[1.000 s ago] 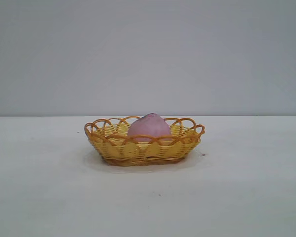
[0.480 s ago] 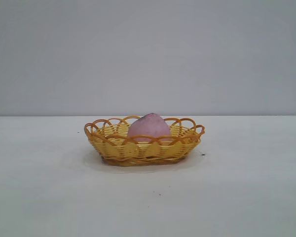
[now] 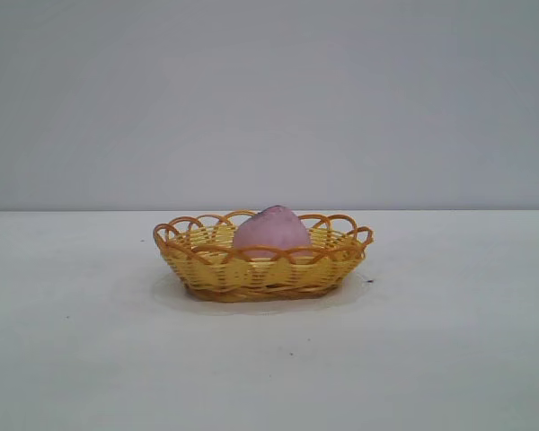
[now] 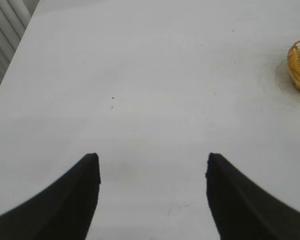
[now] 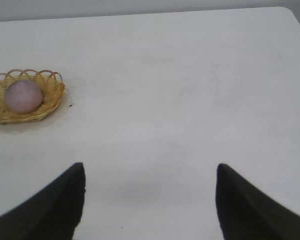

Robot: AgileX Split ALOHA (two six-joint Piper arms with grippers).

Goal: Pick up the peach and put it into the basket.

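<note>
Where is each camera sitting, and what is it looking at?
Exterior view: low by the table, level, facing the basket with the peach inside; no robot part shows.
Left wrist view: on the left arm, looking down over bare table; the open left tool frames it, with only the basket's edge showing.
Right wrist view: on the right arm, looking down; the open right tool shows, well apart from the basket and peach.
Shared: all three see the basket; the exterior and right wrist views see the peach.

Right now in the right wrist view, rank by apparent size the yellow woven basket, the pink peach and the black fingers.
1. Black fingers, though nearness to the camera inflates them.
2. Yellow woven basket with orange looped rim.
3. Dusty-pink rounded peach, sitting inside the basket.
</note>
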